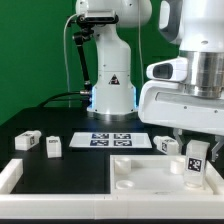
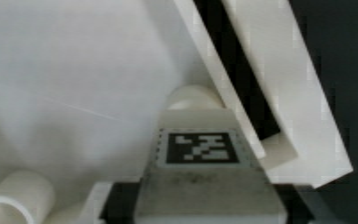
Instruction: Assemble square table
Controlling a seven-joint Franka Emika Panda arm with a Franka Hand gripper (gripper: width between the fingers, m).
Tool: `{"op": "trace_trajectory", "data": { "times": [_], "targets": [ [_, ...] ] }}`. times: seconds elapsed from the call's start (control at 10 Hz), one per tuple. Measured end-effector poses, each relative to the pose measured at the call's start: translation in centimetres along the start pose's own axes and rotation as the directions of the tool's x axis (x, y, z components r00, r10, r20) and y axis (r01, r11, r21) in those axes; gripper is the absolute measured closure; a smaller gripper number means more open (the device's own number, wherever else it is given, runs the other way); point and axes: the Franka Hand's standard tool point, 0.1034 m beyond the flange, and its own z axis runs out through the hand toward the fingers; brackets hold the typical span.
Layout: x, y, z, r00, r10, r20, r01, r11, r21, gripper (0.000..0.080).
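Arm reaches low, pincer pointing down, clamped on a leg.

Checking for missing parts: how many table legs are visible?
4: two legs at the exterior view's left, a third leg right of the marker board, a fourth leg in the jaws over the tabletop. None looks hidden.

Your black table carries the marker board, lying flat near its middle. To the exterior view's left of the board you have one leg and a second leg close together, the second nearer the board. A third leg sits just beside the board's other end. Nearer the camera than the board, toward the exterior view's right, lies the square slab, recess up. A white bar lies nearer the camera than the board, on the exterior view's left. Behind the board stands the robot base.
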Motion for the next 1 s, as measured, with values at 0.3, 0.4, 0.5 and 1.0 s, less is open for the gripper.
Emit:
{"op": "trace_trajectory", "data": {
  "times": [0.3, 0.4, 0.5, 1.0],
  "targets": [
    [0.17, -0.67, 0.17, 0.921, 0.389, -0.012, -0.387, 0.918, 0.089, 0.0509],
    [-0.08, -0.89, 0.2, 0.831, 0.556, 0.028, -0.555, 0.824, 0.113, 0.0509],
    [-0.2, -1.03, 0.21, 0.764, 0.643, 0.06, -0.645, 0.756, 0.114, 0.0509],
    [-0.07, -0.86, 0.34, 0.739, 0.668, 0.085, -0.673, 0.73, 0.117, 0.0337]
  ]
}}
